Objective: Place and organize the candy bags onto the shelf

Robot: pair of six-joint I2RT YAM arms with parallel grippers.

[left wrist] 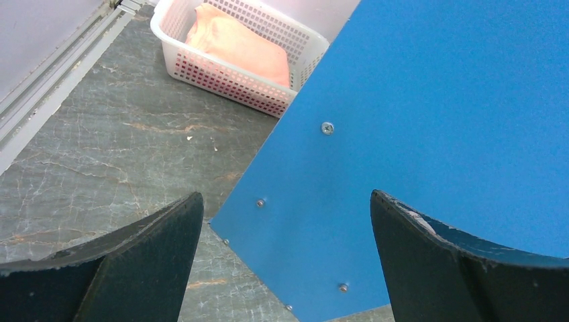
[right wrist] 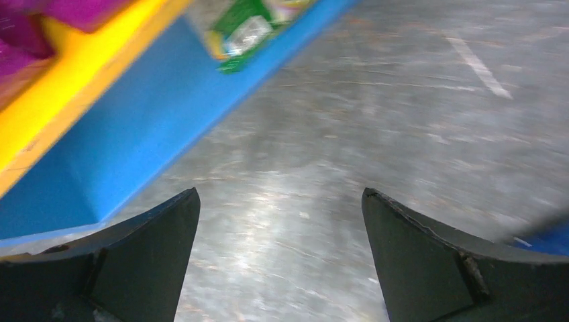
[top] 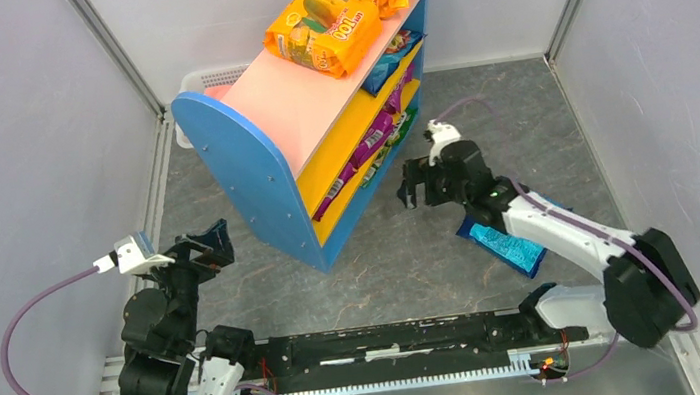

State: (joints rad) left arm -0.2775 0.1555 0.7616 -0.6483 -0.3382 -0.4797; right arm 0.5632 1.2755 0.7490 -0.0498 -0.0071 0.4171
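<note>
So, the shelf (top: 318, 131) sits diagonally in the overhead view. Its long axis runs from near-left to far-right, and its open front is turned toward my right arm.

Two orange candy bags (top: 320, 30) lie flat on the pink top board at the far end, side by side. There's red and white lettering on them, but I can't read it from here.

On the upper yellow board an upper blue bag (top: 388, 64) pokes out at the far end. Lower down there's a row of purple bags (top: 367, 147) with a green bag (top: 402, 127) past them, all lined up along the shelf's length.

A loose blue bag (top: 510, 248) is flat on the floor, partly under my right forearm, with its long axis slanting from far-left to near-right.

My right gripper (top: 416, 192) hangs between that bag and the shelf front, fingers spread wide with nothing in them. Its wrist view is smeared.

My left gripper (top: 214, 242) is spread and empty too, just off the shelf's near blue end panel (left wrist: 436, 134), with the white basket (left wrist: 235, 74) beyond it.
</note>
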